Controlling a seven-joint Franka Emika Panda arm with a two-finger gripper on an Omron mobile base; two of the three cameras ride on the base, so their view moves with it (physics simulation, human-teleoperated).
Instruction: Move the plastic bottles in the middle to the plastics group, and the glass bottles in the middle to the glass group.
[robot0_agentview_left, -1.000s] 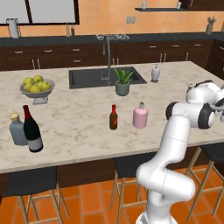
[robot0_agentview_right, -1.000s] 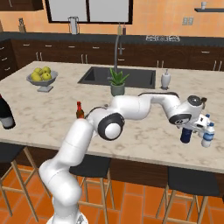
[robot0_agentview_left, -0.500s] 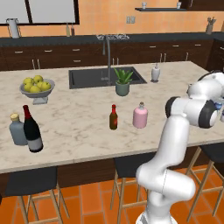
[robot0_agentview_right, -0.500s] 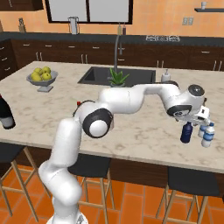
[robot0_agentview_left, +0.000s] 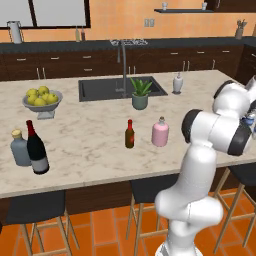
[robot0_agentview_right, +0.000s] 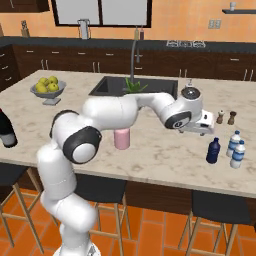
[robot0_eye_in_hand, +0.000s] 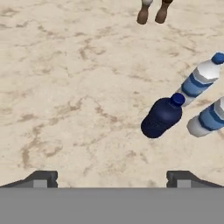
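Observation:
The small navy-blue bottle (robot0_agentview_right: 213, 151) stands by the two white bottles with blue bands (robot0_agentview_right: 236, 149) near the counter's right end; in the hand view the navy bottle (robot0_eye_in_hand: 162, 116) is just left of the white bottles (robot0_eye_in_hand: 199, 79). My gripper (robot0_agentview_right: 196, 130) hovers above the counter to the left of them, open and holding nothing, its fingertips (robot0_eye_in_hand: 41, 178) wide apart. In the middle stand the pink bottle (robot0_agentview_left: 160, 132) and the brown red-capped bottle (robot0_agentview_left: 129, 134). At the left end are the grey yellow-capped bottle (robot0_agentview_left: 20, 148) and the wine bottle (robot0_agentview_left: 36, 148).
Salt and pepper shakers (robot0_agentview_right: 225, 117) stand behind the white bottles. A potted plant (robot0_agentview_left: 140, 94) and the sink (robot0_agentview_left: 120, 88) lie behind the middle bottles, a fruit bowl (robot0_agentview_left: 42, 99) at the back left. My own arm (robot0_agentview_right: 125, 112) spans the counter above the pink bottle.
My gripper has let go of the navy bottle beside the white bottles, risen, and swung left away from it. The navy bottle stays standing.

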